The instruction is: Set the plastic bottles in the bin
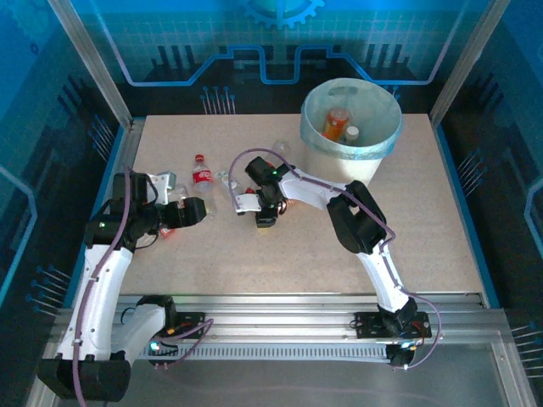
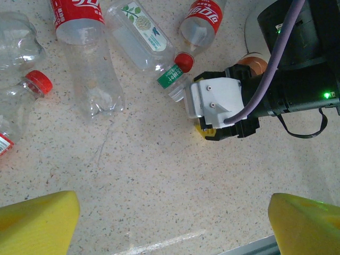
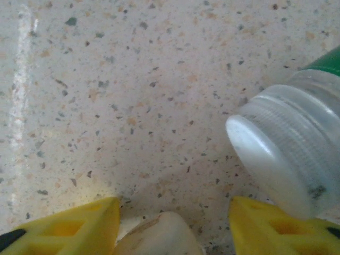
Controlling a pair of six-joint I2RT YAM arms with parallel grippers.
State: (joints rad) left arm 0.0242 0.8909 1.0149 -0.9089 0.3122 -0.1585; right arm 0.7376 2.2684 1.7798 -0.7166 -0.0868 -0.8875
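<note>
light: bright, even, overhead | surround: dim blue | glare: pale streak on table point(image 3: 20, 79) | shadows: faint, soft-edged, short | focus: white bottle cap point(image 3: 276, 159) slightly blurred, close-up edges soft

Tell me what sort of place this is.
Likely a robot test cell: left arm and right arm bolted to a metal rail, a speckled table walled by blue panels, bottles and a bin laid out.
</note>
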